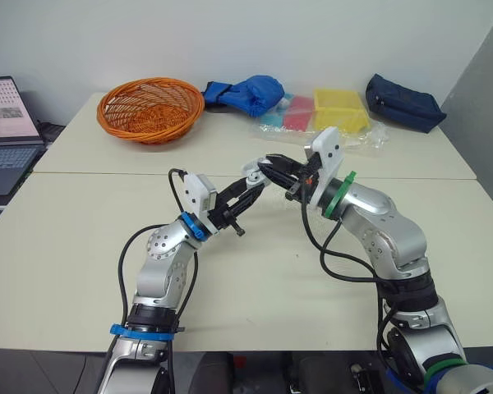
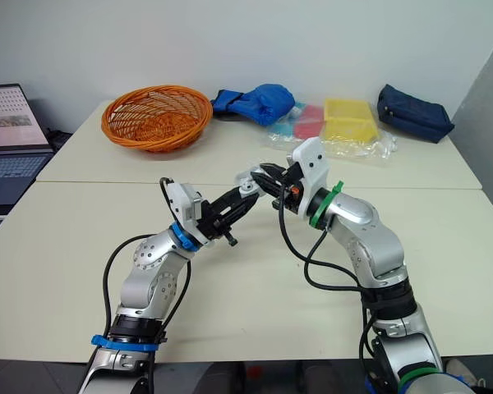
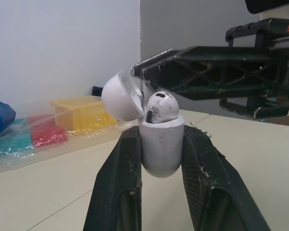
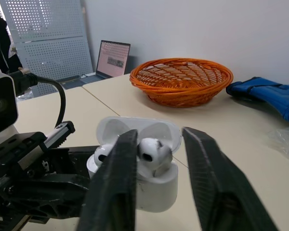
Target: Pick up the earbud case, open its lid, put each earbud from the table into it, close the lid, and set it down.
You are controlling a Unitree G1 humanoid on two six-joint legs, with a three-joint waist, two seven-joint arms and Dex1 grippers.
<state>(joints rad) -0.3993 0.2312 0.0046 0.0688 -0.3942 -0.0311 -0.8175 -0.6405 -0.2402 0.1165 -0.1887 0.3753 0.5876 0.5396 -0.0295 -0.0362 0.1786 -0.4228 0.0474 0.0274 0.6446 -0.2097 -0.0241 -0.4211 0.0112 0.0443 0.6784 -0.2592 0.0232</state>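
Note:
My left gripper (image 1: pixel 248 187) is shut on the white earbud case (image 3: pixel 161 149) and holds it upright above the middle of the table. The case's lid (image 3: pixel 121 96) is tipped back open. One white earbud (image 4: pixel 154 153) sits in the case with its head sticking out, and a second earbud (image 4: pixel 101 154) shows in the other slot. My right gripper (image 1: pixel 268 168) reaches in from the right. It is open, with its fingers (image 4: pixel 118 173) apart on either side of the seated earbud, just over the case's mouth.
An orange wicker basket (image 1: pixel 150 107) stands at the back left. A blue cloth bundle (image 1: pixel 246 93), plastic bags with coloured packs (image 1: pixel 333 111) and a navy pouch (image 1: pixel 403 101) line the far edge. A laptop (image 1: pixel 4 131) sits off the table's left side.

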